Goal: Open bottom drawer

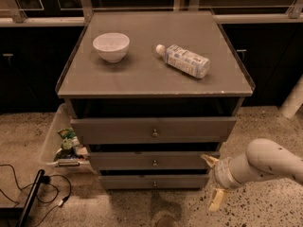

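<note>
The bottom drawer (154,181) is the lowest of three grey drawers in the cabinet (156,77), with a slim front and a small round knob (154,184). Its front sits close under the middle drawer (154,161). My gripper (211,179) is low at the right of the cabinet, level with the two lower drawers and just off the bottom drawer's right end. Its pale fingers (216,200) are spread apart and hold nothing. The white arm (265,162) comes in from the right.
A white bowl (111,46) and a lying plastic bottle (183,60) rest on the cabinet top. A clear bin (61,143) with packets stands left of the cabinet. Cables and a black bar (31,197) lie on the speckled floor. A white post (293,98) stands at right.
</note>
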Controlling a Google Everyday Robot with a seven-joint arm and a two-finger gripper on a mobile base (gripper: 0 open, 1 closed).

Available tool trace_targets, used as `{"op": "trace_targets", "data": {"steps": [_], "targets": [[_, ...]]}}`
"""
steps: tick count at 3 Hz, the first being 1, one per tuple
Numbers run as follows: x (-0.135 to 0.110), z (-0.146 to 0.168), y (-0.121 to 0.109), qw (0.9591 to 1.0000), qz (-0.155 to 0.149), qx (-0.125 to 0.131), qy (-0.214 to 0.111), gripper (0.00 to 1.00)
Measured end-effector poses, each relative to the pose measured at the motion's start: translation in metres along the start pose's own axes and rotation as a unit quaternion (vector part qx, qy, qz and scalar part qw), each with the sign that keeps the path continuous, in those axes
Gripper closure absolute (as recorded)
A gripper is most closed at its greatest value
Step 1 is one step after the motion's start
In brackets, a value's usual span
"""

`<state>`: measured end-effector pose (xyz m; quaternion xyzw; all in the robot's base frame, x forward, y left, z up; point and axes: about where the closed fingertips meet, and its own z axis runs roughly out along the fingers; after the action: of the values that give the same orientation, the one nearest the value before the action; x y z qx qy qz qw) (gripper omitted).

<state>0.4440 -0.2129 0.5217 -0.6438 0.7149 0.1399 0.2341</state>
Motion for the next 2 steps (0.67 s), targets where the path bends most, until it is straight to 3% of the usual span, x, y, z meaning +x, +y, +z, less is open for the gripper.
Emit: {"op": "trace_targets", "data": {"steps": [1, 2], "targets": [[0.017, 0.030, 0.005, 0.9997, 0.012, -0.016, 0.014, 0.00], [0.053, 0.078, 0.006, 0.9995, 0.012, -0.017, 0.024, 0.00]]}}
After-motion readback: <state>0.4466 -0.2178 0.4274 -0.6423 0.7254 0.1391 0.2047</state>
